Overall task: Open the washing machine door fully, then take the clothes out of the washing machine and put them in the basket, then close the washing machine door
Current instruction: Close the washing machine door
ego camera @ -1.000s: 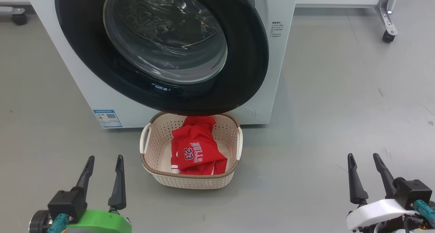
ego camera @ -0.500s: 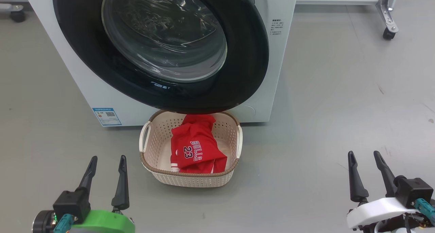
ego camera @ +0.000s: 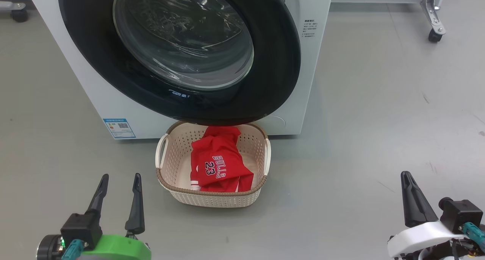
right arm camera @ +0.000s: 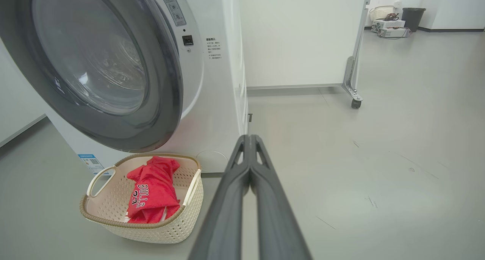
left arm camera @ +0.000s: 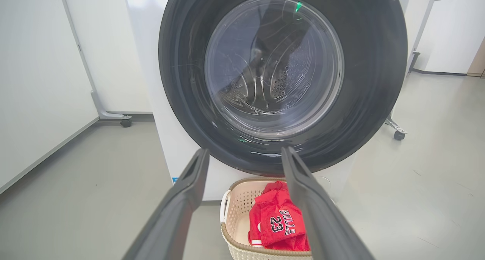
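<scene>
The washing machine stands ahead of me, its door swung back against the front; a narrow strip with the latch hole shows beside the door's right edge. On the floor below the door sits the basket, and the clothes, a red "BULLS 23" jersey, lie inside it. My left gripper hangs open and empty, low and left of the basket. My right gripper is shut on nothing, far to the basket's right. The left wrist view looks between the open left gripper at the door and the jersey. In the right wrist view the right gripper has its fingers pressed together, with the basket at lower left.
White wheeled partitions stand behind the washer, with casters on the grey floor. A blue label marks the washer's lower left front. A dark bin and boxes sit far back right. Open floor lies right of the basket.
My right gripper has closed; its two fingers stood apart before and now meet. The head view shifted slightly. Left gripper, basket and jersey have stayed where they were.
</scene>
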`<state>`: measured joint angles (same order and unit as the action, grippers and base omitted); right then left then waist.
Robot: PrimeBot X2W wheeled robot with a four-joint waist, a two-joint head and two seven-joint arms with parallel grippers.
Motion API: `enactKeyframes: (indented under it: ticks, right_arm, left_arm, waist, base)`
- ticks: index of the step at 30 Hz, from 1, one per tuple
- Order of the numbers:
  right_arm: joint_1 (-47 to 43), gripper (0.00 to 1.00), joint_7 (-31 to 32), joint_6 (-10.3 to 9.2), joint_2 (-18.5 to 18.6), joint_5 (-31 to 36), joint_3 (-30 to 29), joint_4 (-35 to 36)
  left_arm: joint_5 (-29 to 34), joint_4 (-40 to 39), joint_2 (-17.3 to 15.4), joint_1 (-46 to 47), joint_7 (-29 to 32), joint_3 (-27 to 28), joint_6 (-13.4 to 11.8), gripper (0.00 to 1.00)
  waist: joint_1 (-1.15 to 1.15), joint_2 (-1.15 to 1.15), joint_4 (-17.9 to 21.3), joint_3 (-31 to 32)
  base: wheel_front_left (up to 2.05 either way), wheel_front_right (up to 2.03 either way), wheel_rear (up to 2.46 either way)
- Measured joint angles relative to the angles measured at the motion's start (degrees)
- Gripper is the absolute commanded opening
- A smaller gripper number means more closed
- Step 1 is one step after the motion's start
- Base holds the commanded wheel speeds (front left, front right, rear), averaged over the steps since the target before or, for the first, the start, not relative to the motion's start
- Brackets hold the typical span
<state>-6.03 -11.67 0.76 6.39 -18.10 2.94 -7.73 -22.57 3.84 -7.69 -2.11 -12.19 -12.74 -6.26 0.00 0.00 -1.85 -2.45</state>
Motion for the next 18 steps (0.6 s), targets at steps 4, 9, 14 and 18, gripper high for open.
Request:
enactKeyframes:
  ticks: [4, 9, 14, 18]
  right_arm:
    - [0.0, 0.0, 0.1, 0.01, 0.4, 0.0, 0.0, 0.1]
    - [0.0, 0.0, 0.3, 0.09, 0.9, 0.0, -0.2, 0.2]
    - [0.6, 0.0, 0.7, 0.11, 1.8, 0.0, -0.5, 0.5]
    - [2.6, 0.0, 0.8, 0.3, 2.8, 0.1, -0.5, 0.7]
  left_arm:
    - [0.5, 0.0, 0.0, 0.0, 0.0, 0.0, 0.0, 1.0]
    - [1.0, 0.0, 0.0, 0.0, 0.0, 0.0, 0.0, 1.0]
    - [1.5, -0.4, 0.2, 0.1, 0.0, -0.4, -0.1, 1.0]
    - [2.1, -0.8, 0.6, 0.4, 0.0, -0.6, -0.1, 1.0]
  waist:
    - [0.0, 0.0, -0.1, -0.2]
    - [0.0, 0.0, -0.4, -0.5]
    - [0.0, 0.0, -1.0, -1.3]
    - [0.0, 0.0, -1.7, -2.3]
  base:
    - [0.0, 0.0, 0.0]
    - [0.0, 0.0, 0.0]
    - [0.0, 0.0, 0.0]
    - [0.0, 0.0, 0.0]
